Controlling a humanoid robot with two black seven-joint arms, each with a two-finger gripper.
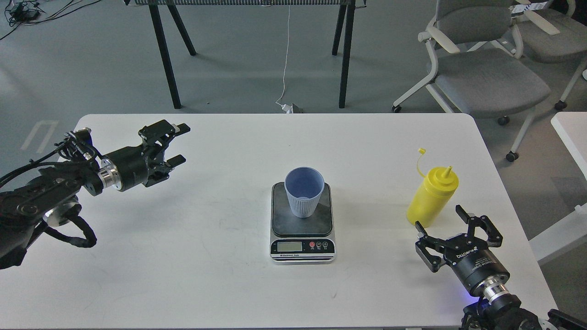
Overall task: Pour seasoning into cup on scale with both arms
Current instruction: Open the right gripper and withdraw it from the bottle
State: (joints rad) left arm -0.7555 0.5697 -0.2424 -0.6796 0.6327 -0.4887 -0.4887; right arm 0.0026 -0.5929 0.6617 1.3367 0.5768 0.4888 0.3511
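The yellow seasoning bottle (431,196) stands on the white table (220,256) at the right, its tethered cap (421,151) hanging open at the upper left. My right gripper (439,218) is open and empty just in front of the bottle's base, not around it. The light-blue cup (303,192) stands upright on the scale (302,246) at the table's middle. My left gripper (182,143) is open and empty above the table's far left, well away from the cup.
Black table legs (166,55) and a white cable (286,55) are on the floor behind the table. Grey office chairs (486,73) stand at the back right. Another white table's corner (571,133) is at the right edge.
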